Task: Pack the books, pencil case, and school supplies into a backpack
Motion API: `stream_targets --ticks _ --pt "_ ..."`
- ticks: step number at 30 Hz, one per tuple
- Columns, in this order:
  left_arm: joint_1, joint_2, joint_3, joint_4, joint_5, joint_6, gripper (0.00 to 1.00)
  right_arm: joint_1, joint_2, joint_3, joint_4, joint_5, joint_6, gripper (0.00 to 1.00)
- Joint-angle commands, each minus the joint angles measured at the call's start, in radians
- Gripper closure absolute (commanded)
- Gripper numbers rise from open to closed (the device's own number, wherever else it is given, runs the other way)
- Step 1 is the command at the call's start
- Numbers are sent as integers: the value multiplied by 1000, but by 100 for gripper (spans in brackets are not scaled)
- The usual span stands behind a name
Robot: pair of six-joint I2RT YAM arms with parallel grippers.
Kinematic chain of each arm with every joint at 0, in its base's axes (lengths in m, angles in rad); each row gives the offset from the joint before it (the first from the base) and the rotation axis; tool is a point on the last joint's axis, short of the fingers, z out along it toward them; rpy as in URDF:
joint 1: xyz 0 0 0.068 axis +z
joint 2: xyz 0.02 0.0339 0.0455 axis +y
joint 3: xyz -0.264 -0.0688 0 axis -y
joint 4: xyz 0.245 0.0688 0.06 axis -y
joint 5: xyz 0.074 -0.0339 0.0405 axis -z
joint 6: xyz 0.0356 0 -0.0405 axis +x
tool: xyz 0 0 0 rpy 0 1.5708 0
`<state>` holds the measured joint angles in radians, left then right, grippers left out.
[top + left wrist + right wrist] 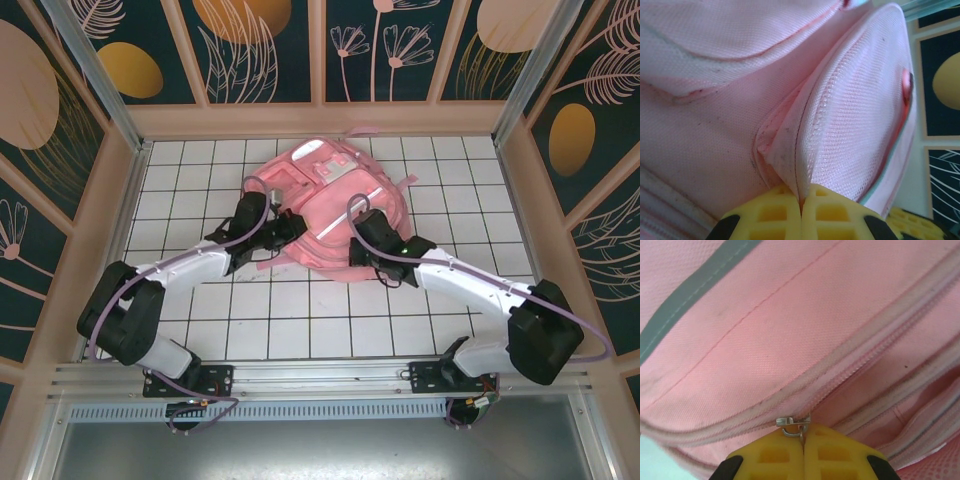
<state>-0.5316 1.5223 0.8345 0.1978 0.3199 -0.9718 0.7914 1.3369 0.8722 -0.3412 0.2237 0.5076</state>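
Pink backpack (325, 215) near the table (300, 320) far edge: left gripper (801, 200) closed on a fabric fold (790, 165), likely bracing; right gripper (803, 440) closed on the zipper pull (792, 424), apparently to run it

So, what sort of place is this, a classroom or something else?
Probably a staged robot test booth, not a classroom: a white gridded tabletop, leaf-patterned wall panels closing it in, and two robot arms bolted to a metal rail.

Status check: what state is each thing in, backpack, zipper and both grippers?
Large pink fabric backpack: lying flat on the white tiled table.
Silver metal zipper slider: held at its tab; zip beside it looks partly open.
Left gripper: jaws shut on a fold of backpack fabric.
Right gripper: jaws shut on the zipper slider.
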Motion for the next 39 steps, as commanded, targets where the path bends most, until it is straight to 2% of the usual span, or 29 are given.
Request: stream_targets --ticks 1,7,10,12,15,18,20,21,30,35,39 --pt "90 15 49 -77 -141 105 100 56 6 13 -15 -54 -38 100" --pt "143 -80 -12 -126 -158 85 57 149 89 30 141 -201 2 100" --pt "149 -182 -80 -148 -189 50 46 164 161 68 208 -236 29 100" --pt "150 -243 -125 -171 -206 28 42 172 209 101 234 -245 30 100" --pt "150 -317 -206 -146 -161 -31 41 174 258 152 246 -246 28 100" --pt "150 -348 -285 -52 -57 -107 41 174 278 180 254 -247 15 100" --pt "150 -347 -316 13 0 -140 44 174 284 187 253 -249 8 100" --pt "150 -340 -322 41 22 -143 48 174 283 186 253 -248 7 100" --pt "150 -233 -308 153 89 -154 58 174 272 166 249 -248 16 100" --pt "150 -195 -287 164 101 -139 59 174 266 164 248 -244 17 100" --pt "150 -176 -287 234 147 -143 59 175 268 166 232 -232 19 100"
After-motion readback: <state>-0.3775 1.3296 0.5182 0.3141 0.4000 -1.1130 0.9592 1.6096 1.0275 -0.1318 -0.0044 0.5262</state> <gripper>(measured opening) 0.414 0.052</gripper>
